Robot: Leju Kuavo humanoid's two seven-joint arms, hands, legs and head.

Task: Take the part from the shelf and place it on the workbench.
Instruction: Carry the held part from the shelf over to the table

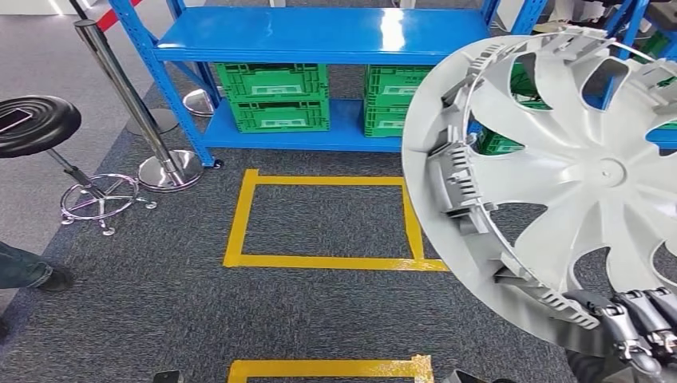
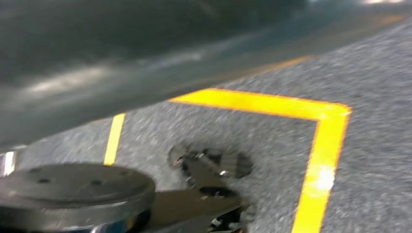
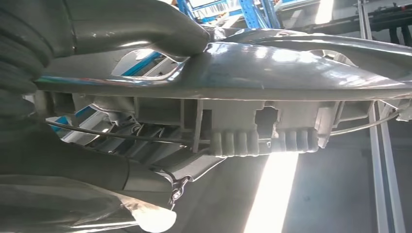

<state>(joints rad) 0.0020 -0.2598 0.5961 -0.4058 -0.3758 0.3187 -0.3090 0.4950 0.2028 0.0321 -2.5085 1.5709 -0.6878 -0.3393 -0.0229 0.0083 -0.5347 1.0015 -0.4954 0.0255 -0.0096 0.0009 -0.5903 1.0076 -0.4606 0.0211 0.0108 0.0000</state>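
1 wheel cover point(image 1: 575, 171), at least 5 green crates point(image 1: 271, 80), 1 stool point(image 1: 36, 120), 2 stanchions point(image 1: 128, 96).

The wheel cover point(image 1: 559, 175) runs off frame, hiding the shelf's point(image 1: 319, 36) right side

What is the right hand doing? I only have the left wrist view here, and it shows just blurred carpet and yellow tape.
Observer: In the head view, the right hand grips a large grey wheel cover by its lower rim.
Operator: Is it off the shelf, then?
Observer: It looks so. The cover is held up close to the head camera, and the blue shelf stands farther off across the carpet, with green crates on its lower level.
Operator: What lies between the robot and the shelf?
Observer: A yellow tape square on the carpet, with a black stool off to the left.
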